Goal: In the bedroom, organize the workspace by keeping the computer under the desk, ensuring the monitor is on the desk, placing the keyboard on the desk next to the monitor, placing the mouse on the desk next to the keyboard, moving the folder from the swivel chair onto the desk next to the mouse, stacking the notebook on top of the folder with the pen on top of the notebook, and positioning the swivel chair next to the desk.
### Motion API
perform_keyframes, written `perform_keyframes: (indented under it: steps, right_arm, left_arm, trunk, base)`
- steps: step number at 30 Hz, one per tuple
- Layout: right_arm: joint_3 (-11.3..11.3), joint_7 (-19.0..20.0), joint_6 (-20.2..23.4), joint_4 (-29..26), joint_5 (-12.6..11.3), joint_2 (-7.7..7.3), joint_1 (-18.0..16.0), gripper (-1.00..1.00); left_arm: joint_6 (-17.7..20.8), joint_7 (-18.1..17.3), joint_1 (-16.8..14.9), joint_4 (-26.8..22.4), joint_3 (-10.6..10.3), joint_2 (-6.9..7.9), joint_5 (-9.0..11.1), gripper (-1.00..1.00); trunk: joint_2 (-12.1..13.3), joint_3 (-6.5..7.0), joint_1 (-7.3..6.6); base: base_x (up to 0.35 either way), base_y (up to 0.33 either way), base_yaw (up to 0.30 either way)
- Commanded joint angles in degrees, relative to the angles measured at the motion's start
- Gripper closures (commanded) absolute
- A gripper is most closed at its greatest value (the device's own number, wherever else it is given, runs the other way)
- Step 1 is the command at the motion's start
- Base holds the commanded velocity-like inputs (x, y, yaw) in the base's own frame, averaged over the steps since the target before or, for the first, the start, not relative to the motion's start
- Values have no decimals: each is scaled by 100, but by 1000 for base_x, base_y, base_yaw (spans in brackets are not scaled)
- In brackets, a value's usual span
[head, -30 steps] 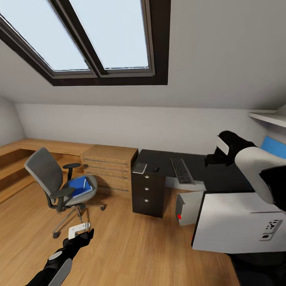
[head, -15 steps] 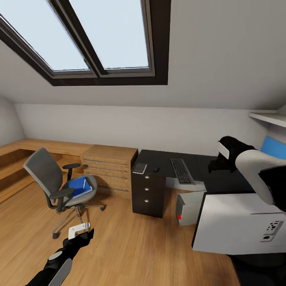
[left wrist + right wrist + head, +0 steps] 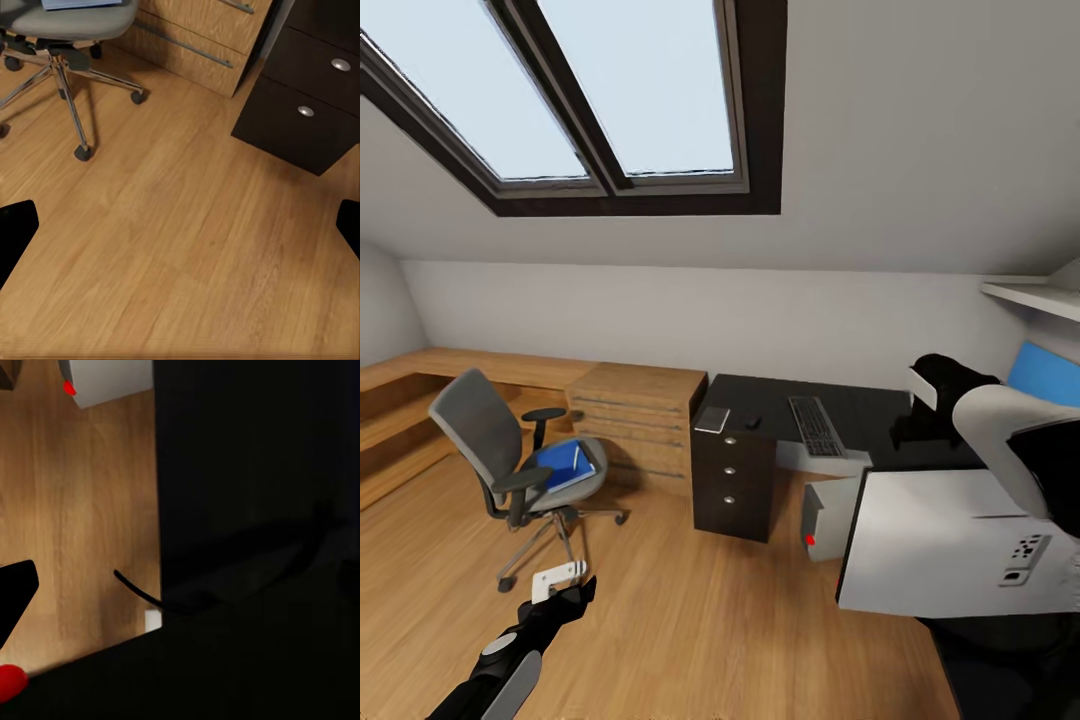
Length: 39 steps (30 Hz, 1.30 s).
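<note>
The monitor shows its white back close in front of me at the right. My right gripper hovers at its top edge, fingertips wide apart. In the right wrist view the black screen with its red dot lies right before that gripper. On the desk lie the keyboard, the mouse and the notebook. The computer stands under the desk. The swivel chair carries the folder with the pen on it. My left gripper hangs open over the floor.
A light wooden drawer chest stands between the chair and the desk's dark drawer unit. A low wooden platform runs along the left wall. A white shelf juts out at the upper right. Bare wood floor lies under the left gripper.
The whole view has shifted slightly. The monitor has tilted and moved a little up and left, and my right hand has dropped slightly towards it. The left arm has not moved.
</note>
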Motion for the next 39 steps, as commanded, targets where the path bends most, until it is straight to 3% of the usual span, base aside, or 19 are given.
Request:
perform_keyframes:
  steps: [1, 7, 23, 39]
  right_arm:
    - [10, -52, 4, 7, -61, 2, 12, -100]
    - [125, -52, 3, 9, 31, 12, 144, -100]
    - [144, -52, -11, 5, 310, 19, 159, -100]
    - [157, -52, -18, -35, 353, 32, 159, -100]
  left_arm:
    - [10, 50, -3, -9, -23, 7, 46, -100]
    - [10, 50, -3, -8, -23, 4, 51, -100]
    - [10, 50, -3, -8, -23, -1, 59, -100]
    - [10, 50, -3, 0, -23, -5, 63, -100]
  trunk:
    - [-5, -3, 1]
    - [-5, -3, 1]
    - [-5, -3, 1]
    - [-5, -3, 1]
  base:
    - [-100, 0, 0]
    - [-148, 6, 0]
    - [-141, 4, 0]
    - [-121, 17, 0]
